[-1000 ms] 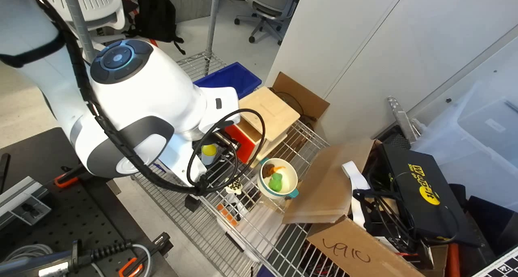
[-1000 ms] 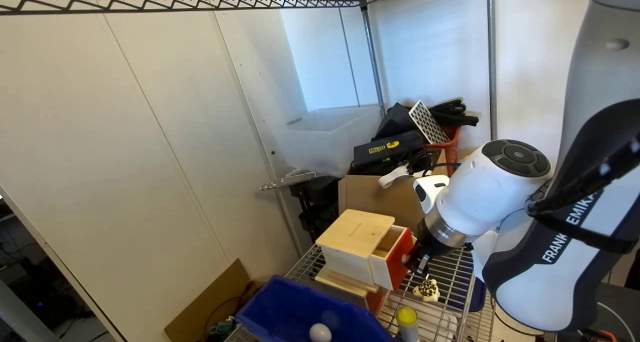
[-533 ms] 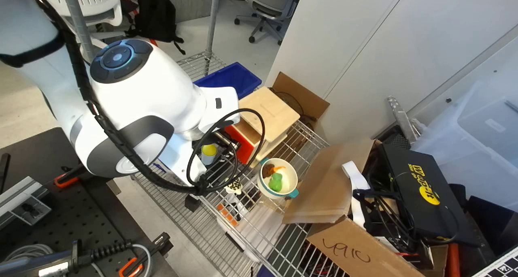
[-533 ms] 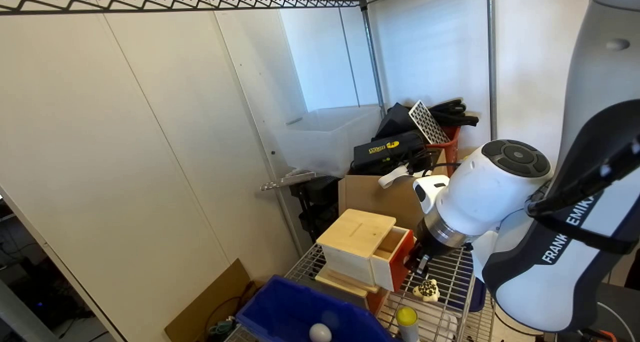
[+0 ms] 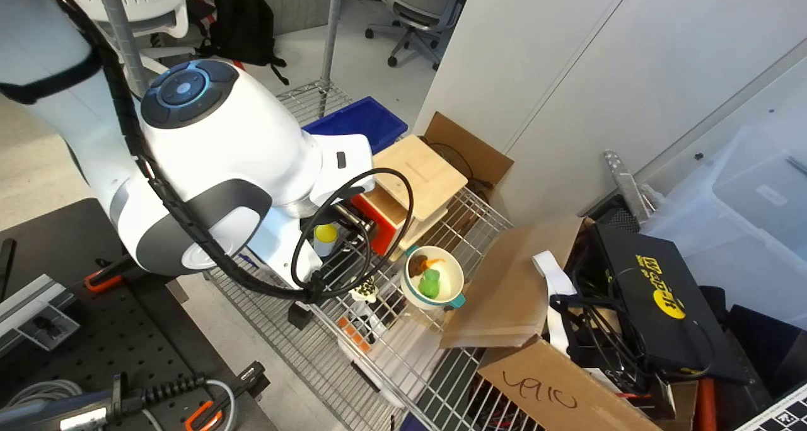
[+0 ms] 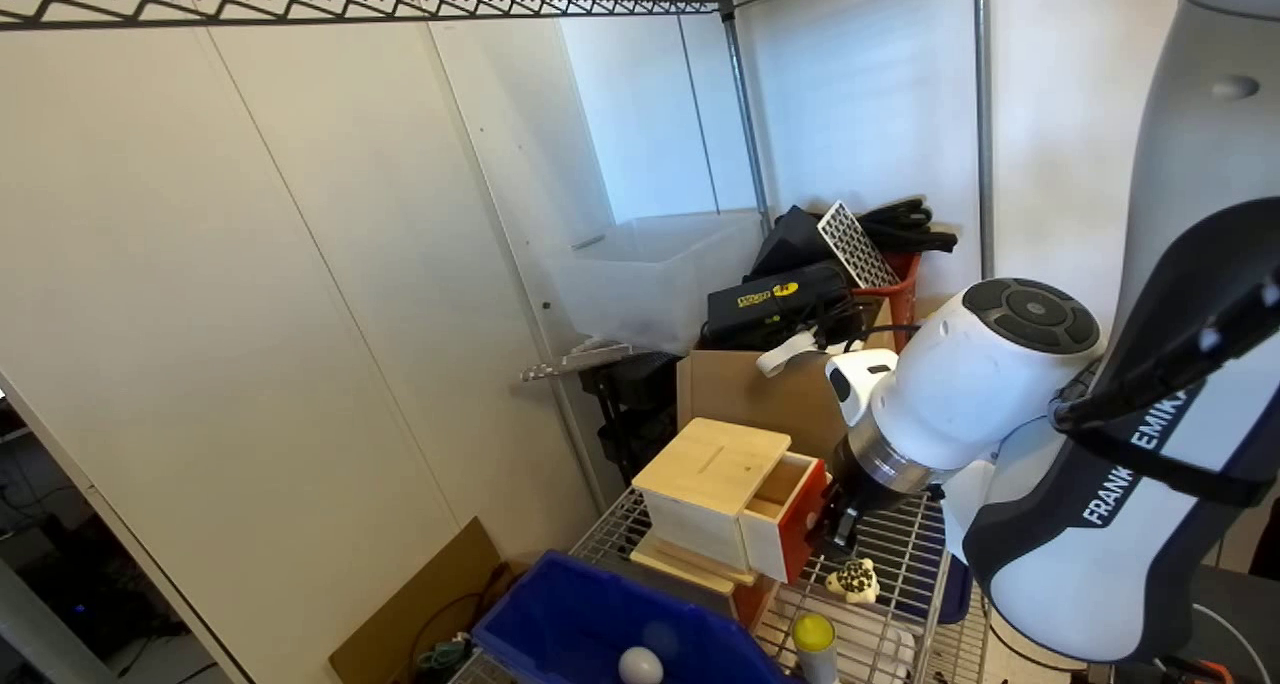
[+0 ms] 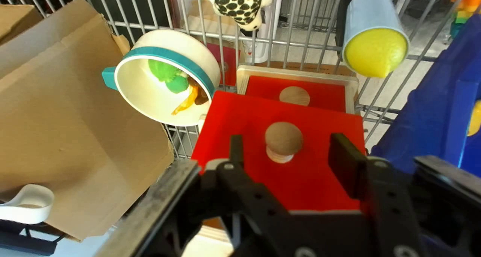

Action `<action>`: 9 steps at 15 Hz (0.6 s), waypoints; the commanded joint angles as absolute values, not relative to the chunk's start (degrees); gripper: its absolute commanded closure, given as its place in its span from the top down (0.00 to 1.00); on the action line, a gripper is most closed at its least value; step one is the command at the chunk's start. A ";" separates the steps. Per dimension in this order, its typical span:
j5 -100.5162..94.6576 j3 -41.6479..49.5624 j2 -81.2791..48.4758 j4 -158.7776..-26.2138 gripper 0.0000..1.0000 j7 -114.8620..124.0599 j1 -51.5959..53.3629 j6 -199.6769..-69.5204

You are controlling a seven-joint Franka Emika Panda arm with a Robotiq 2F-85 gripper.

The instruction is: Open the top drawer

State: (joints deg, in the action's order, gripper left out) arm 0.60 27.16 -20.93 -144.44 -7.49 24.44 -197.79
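Observation:
The top drawer (image 6: pixel 798 526) sticks partway out of the light-wood cabinet (image 6: pixel 705 469), its inside showing from above in both exterior views. Filling the centre of the wrist view is its red front (image 7: pixel 300 185) with a round wooden knob (image 7: pixel 283 138). My gripper (image 7: pixel 288 148) stands open around that knob, a finger (image 7: pixel 236 148) on one side and a finger (image 7: pixel 347 167) on the other, with gaps between them and the knob. Below, the lower red drawer (image 7: pixel 259 86) looks pushed in. In an exterior view the gripper (image 6: pixel 835 534) is right in front of the red face.
Beside the cabinet is a blue bin (image 6: pixel 600 614). A cream bowl (image 7: pixel 169 110) with toy food, a spotted toy (image 7: pixel 238 3) and a cup with a yellow object (image 7: pixel 375 35) lie on the wire shelf. A cardboard box (image 5: pixel 498 292) stands close by.
My gripper has spread its fingers and let go of the knob. The top drawer stays pulled out, and the arm has hardly moved.

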 commanded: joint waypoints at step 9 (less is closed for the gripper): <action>0.87 27.85 -17.96 -145.62 1.00 -7.98 25.50 -195.18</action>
State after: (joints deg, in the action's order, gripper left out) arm 0.60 27.16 -20.59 -144.48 -7.49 24.45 -197.66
